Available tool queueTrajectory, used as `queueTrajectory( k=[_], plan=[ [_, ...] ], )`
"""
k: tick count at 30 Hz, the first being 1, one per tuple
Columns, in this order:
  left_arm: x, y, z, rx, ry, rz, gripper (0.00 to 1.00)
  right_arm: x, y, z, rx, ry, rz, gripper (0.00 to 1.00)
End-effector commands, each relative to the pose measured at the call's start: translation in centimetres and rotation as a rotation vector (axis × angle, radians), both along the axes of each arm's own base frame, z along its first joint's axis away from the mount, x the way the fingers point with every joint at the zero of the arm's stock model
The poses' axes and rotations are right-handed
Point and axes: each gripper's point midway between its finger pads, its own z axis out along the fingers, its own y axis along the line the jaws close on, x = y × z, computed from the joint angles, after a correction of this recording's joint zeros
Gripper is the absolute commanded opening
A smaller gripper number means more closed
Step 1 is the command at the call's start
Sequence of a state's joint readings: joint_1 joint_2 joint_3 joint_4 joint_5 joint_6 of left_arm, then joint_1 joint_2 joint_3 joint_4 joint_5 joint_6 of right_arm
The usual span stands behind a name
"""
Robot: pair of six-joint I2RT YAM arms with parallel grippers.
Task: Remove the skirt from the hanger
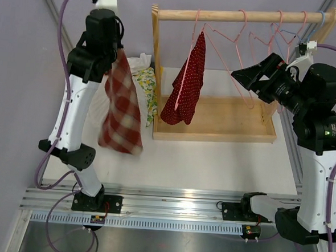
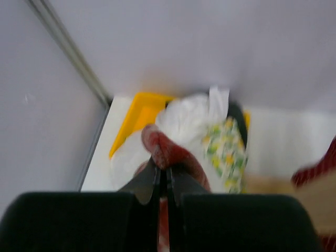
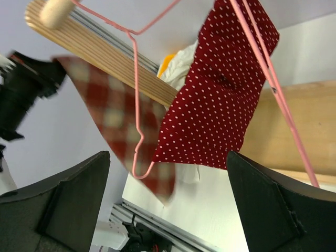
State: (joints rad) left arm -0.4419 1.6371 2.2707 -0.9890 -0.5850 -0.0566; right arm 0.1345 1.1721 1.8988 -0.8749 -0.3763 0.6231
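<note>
Hung lengthwise from the left end effector (image 2: pixel 163 173), clamped tight on its top edge: plaid skirt (image 1: pixel 122 114), hem pointed to 6 o'clock above the table (image 1: pixel 211 163), at 9 o'clock from the wooden rack (image 1: pixel 243 16). Showed that hold in all three views. Showed from the right wrist and the top: right end effector (image 1: pixel 242 75) spread wide, empty, facing a polka-dot garment (image 3: pixel 220 89) on a pink hanger (image 3: pixel 286 118).

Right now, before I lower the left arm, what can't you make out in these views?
Left wrist view: blurred, so how much of the plaid skirt the left gripper pinches is unclear.
Top view: the left arm hides that gripper's fingers; arm and skirt cover most of the clothes pile.
Right wrist view: the top edge cuts off part of the polka-dot garment.
</note>
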Motion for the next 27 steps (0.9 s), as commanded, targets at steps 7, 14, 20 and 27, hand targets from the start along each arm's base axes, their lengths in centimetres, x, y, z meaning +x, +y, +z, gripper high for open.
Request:
queueTrajectory(
  k=[7, 14, 20, 27],
  plan=[
    [9.0, 0.4, 8.0, -0.169, -0.405, -0.007, 0.0, 0.3, 0.6, -2.4, -0.004, 0.014, 0.045, 1.0],
    [16.3, -1.9, -8.1, -0.121, -0.115, -0.013, 0.0, -0.4, 1.5, -1.7, 0.021, -0.039, 0.106, 1.0],
    [20.9, -0.9, -20.5, -0.164, 0.127, 0.032, 0.0, -3.6, 2.6, 1.9, 0.04, -0.183, 0.219, 0.99],
    [22.1, 0.7, -24.1, -0.138, 0.202, 0.07, 0.38, -6.8, 3.7, 4.7, 0.064, -0.285, 0.331, 1.0]
  ],
)
